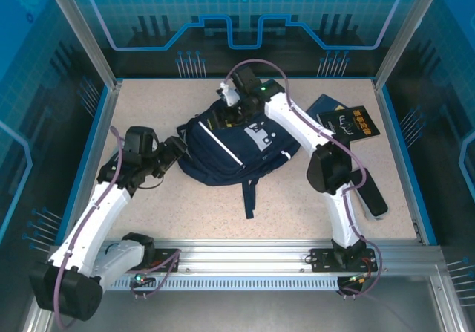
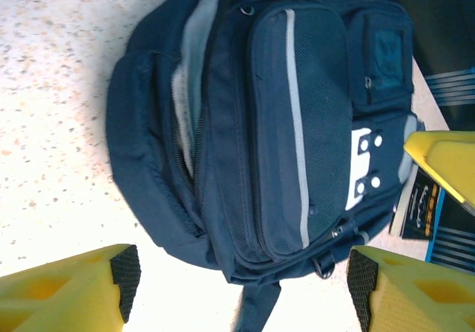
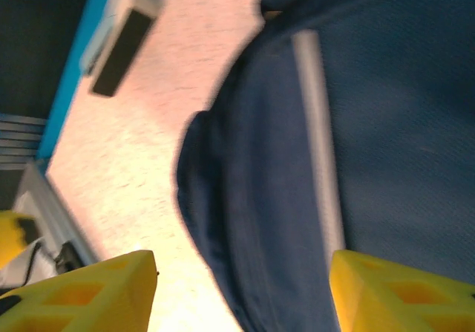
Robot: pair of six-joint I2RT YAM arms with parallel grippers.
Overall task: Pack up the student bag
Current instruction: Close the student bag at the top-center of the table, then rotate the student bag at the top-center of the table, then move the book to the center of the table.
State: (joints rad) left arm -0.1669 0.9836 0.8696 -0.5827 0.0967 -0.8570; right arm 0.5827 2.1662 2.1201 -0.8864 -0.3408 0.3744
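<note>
My left pincer (image 2: 245,276) is released, with its fingers wide apart and holding nothing. The student bag (image 2: 297,124) lies flat just in front of it. My right pincer (image 3: 241,287) is released too, and the bag's far end is under it. A dark booklet (image 1: 347,122) lies to its right.

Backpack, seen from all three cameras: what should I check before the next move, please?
1. Backpack lies flat on the table: ok.
2. Its main zipper is open: ok.
3. Left claw open and empty: ok.
4. Right claw open: ok.
5. Right claw clear of the backpack: cannot tell, the picture is blurred.
6. Booklet inside the backpack: not ok, it lies on the table.
</note>
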